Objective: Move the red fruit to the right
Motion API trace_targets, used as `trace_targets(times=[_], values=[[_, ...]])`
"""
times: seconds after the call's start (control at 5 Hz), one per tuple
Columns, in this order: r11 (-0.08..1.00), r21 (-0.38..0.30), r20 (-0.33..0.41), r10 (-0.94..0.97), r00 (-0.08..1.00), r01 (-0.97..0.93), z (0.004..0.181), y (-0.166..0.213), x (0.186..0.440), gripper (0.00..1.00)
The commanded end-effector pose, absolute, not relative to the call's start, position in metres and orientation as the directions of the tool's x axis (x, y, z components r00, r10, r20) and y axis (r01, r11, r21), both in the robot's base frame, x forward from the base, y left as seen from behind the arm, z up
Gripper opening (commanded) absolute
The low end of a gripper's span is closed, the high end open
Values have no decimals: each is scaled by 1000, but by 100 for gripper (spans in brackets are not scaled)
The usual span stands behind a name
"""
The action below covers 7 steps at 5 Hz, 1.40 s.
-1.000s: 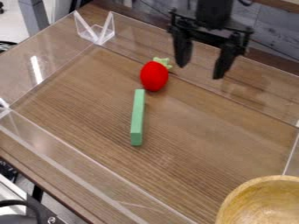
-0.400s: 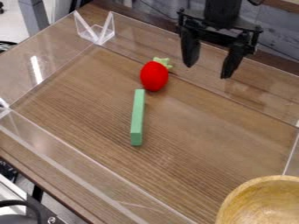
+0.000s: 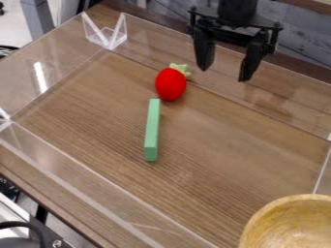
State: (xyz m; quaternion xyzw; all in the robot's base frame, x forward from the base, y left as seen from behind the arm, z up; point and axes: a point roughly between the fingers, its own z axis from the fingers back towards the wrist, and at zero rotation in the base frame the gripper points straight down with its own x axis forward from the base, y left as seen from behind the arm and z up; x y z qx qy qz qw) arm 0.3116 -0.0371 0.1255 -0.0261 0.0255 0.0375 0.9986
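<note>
The red fruit (image 3: 171, 82) is a small strawberry shape with a green leafy top, lying on the wooden floor of a clear-walled tray, left of centre toward the back. My gripper (image 3: 225, 68) hangs above the tray's back right area, to the right of the fruit and slightly behind it. Its two black fingers (image 3: 203, 54) stand wide apart with nothing between them. The gripper does not touch the fruit.
A long green stick (image 3: 153, 129) lies just in front of the fruit, pointing front to back. Clear acrylic walls (image 3: 52, 58) ring the wooden tray. A wooden bowl rim (image 3: 291, 225) shows at the bottom right corner.
The open gripper shifted slightly right and up, then came back a little to the left. The fruit and the stick have not moved.
</note>
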Motion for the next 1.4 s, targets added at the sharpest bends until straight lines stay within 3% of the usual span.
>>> trace_targets(times=[0.0, 1.2], values=[[997, -72, 33, 44, 998, -42, 154, -44, 311, 100], [995, -81, 28, 65, 997, -63, 150, -41, 307, 100]])
